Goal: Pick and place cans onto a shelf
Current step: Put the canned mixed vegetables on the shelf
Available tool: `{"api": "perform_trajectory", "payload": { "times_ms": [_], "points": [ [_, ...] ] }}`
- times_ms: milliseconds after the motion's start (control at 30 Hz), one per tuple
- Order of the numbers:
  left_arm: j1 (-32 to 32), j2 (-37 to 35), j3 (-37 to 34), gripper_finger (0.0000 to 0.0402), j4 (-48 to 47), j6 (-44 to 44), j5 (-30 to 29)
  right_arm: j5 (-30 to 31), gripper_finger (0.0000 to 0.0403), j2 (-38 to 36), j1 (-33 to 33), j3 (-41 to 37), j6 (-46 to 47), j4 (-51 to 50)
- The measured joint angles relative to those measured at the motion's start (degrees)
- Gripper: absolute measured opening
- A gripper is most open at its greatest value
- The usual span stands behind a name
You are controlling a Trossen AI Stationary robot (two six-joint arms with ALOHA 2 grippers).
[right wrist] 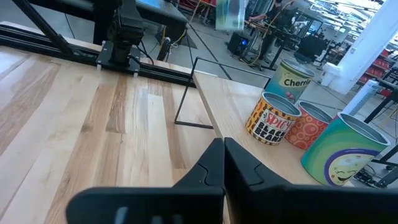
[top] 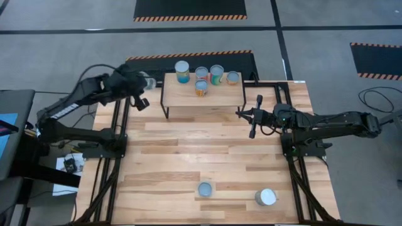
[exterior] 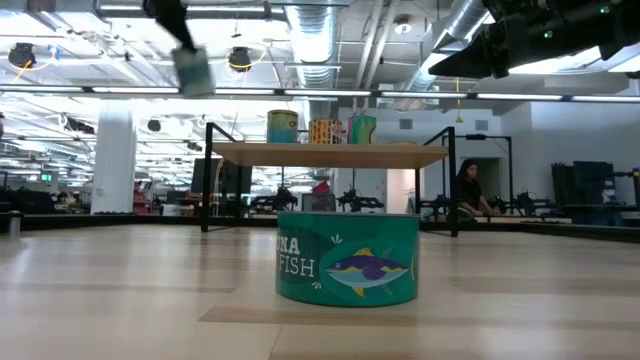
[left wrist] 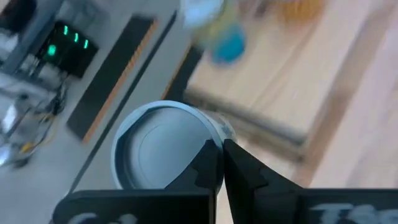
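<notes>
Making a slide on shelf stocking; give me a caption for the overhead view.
Left gripper carries a can toward the shelf, five cans already on it; two remain on the table.

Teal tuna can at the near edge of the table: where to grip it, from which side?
Judging by its pose, come straight down from above. The teal tuna can stands upright, top up, with open tabletop around it; the other near can sits well apart. It is wide and low, so span the side wall across its width rather than approaching from the side.
</notes>
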Motion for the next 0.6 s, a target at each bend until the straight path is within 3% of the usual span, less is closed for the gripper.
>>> {"api": "perform_trajectory", "payload": {
  "times_ms": [333, 600],
  "points": [
    [-18.1, 13.4, 17.1, 0.0, -0.6, -7.8, -2.7, 0.0, 0.0014, 0.0, 0.0, 0.0, 0.0, 0.2],
    [-25.8, 28.1, 22.0, 0.0, 1.6, -4.4, 8.0, 0.0, 0.0013, 0.0, 0.0, 0.0, 0.0, -0.2]
  ]
}}
